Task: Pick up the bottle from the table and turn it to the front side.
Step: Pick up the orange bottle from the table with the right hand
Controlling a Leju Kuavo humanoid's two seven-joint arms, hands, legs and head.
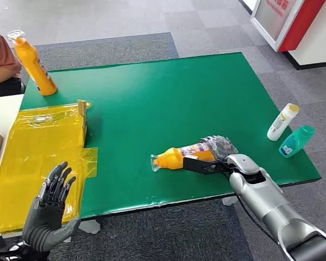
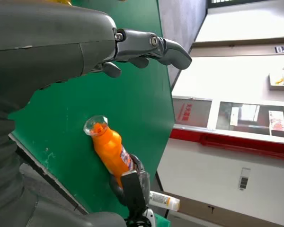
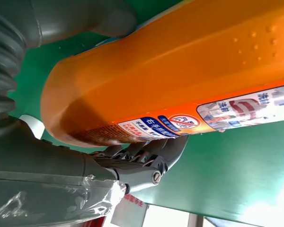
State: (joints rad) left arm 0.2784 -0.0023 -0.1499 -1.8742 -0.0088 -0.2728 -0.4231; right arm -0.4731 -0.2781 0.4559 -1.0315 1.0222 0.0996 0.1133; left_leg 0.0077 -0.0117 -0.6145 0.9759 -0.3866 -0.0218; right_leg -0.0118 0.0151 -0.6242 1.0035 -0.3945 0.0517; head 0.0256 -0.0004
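An orange bottle with a clear cap and a printed label lies on its side on the green table, near the front edge, cap pointing left. My right hand wraps its base end, thumb on one side and fingers on the other. The right wrist view shows the bottle close up, with the fingers pressed along its labelled side. The left wrist view shows the bottle with the right hand around it. My left hand is raised off the table's front left corner, fingers spread and holding nothing.
A second orange bottle stands tilted at the far left corner, beside a seated person. Yellow plastic sheeting covers the left side. A white bottle and a teal bottle stand at the right edge.
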